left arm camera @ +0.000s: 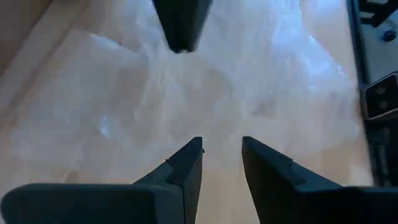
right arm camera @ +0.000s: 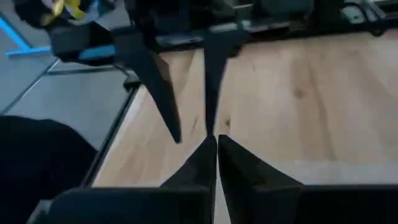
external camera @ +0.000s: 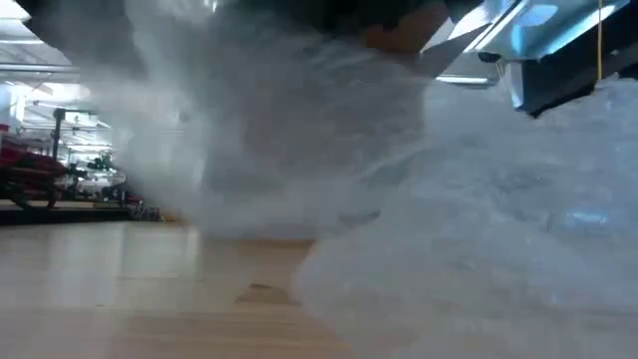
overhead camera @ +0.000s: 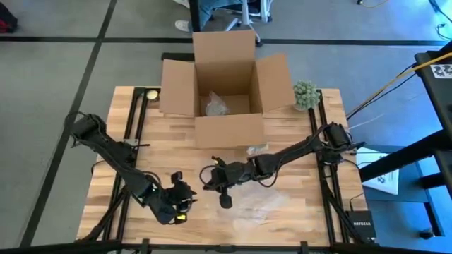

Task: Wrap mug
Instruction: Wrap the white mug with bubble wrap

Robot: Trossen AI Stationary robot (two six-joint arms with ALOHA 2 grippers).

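A clear sheet of bubble wrap (overhead camera: 263, 206) lies spread on the wooden table (overhead camera: 296, 141), near its front edge and right of centre. It covers much of the low view (external camera: 469, 219). No mug shows in any view. My left gripper (left arm camera: 222, 149) is open, low over the table at the wrap's left edge (left arm camera: 124, 118), and points toward the wrap. My right gripper (right arm camera: 216, 144) is shut. It reaches across from the right and hangs over the same edge, tip to tip with the left gripper (overhead camera: 191, 197). My right gripper points down and toward the table's left side, its shut tips just above the wood beside the wrap's left edge. Whether they touch the wrap, I cannot tell.
An open cardboard box (overhead camera: 224, 85) stands at the table's far middle, with a clear wrapped lump (overhead camera: 215, 104) inside. A green knobbly ball (overhead camera: 305, 94) sits right of the box and a small pale round thing (overhead camera: 151, 94) left of it. Bare wood lies between box and grippers.
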